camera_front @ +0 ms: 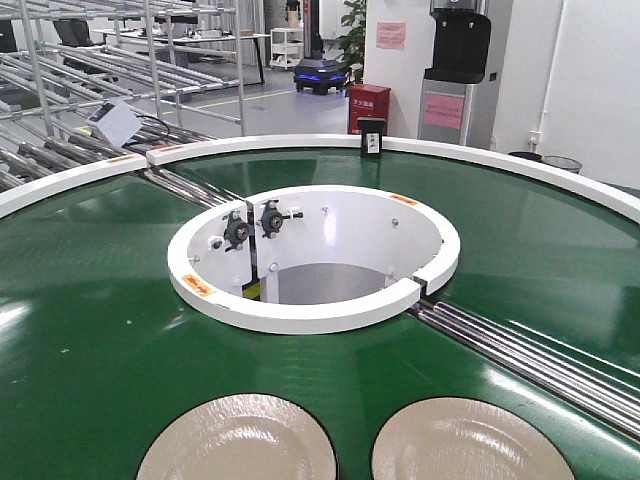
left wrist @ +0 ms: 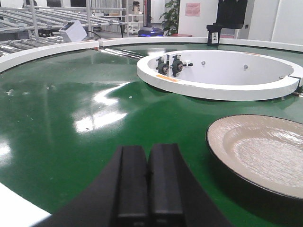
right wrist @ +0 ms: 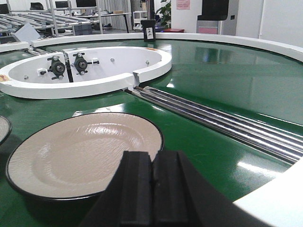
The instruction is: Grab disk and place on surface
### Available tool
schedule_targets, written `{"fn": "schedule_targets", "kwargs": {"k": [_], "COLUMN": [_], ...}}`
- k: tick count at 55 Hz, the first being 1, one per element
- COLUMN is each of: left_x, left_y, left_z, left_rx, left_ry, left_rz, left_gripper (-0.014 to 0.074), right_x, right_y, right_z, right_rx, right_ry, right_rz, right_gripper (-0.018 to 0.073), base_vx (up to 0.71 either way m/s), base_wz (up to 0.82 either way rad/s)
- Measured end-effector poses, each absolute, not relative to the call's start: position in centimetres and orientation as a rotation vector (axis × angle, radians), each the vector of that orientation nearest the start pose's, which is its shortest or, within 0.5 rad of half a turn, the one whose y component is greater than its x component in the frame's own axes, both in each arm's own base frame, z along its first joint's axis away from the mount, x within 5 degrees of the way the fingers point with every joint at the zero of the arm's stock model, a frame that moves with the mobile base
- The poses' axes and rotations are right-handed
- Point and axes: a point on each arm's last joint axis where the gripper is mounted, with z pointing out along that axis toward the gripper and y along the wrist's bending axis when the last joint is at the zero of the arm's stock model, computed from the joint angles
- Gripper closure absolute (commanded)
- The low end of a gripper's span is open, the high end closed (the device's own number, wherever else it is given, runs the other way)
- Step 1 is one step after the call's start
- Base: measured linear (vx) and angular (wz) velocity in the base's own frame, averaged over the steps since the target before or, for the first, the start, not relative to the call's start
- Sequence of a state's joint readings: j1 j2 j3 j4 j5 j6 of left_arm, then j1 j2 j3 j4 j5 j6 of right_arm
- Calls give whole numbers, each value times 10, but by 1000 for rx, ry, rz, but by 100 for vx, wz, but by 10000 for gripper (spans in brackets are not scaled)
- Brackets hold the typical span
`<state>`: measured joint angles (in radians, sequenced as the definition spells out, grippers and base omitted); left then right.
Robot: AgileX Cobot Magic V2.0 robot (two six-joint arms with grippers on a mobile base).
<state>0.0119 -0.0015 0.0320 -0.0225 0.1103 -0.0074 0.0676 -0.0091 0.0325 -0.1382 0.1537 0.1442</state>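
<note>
Two beige disks with thin black rims lie side by side on the green conveyor belt (camera_front: 90,330), the left disk (camera_front: 237,440) and the right disk (camera_front: 470,440). My left gripper (left wrist: 148,149) is shut and empty, low over the belt, with the left disk (left wrist: 265,151) just to its right and apart from it. My right gripper (right wrist: 152,155) is also shut and empty; the near rim of the right disk (right wrist: 85,153) lies directly in front of its fingertips. A sliver of the left disk (right wrist: 2,128) shows at the frame's left edge. The dark glossy tabletop surface is in view.
A white inner ring wall (camera_front: 310,315) with bearing mounts surrounds the conveyor's central opening. Steel rollers (right wrist: 222,123) cross the belt to the right of the right disk. The white outer rim (right wrist: 277,198) runs near both grippers. Metal racks (camera_front: 90,90) stand beyond the belt.
</note>
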Motion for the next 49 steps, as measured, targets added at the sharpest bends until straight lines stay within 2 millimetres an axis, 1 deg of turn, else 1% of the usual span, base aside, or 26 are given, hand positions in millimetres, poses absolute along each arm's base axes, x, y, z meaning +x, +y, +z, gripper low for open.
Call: {"fn": "schedule_targets", "kwargs": {"k": [49], "left_x": [58], "left_y": [0], "left_z": [192], "left_rx": [-32], "left_ry": [1624], "left_rz": [-16], "left_gripper": [603], "right_x": [57], "right_y": [2], "right_z": [189], "right_rx": [-34], "right_ry": [1659], "right_rz": [40], "right_gripper": [567], "base_vx": [0], "base_wz": [0]}}
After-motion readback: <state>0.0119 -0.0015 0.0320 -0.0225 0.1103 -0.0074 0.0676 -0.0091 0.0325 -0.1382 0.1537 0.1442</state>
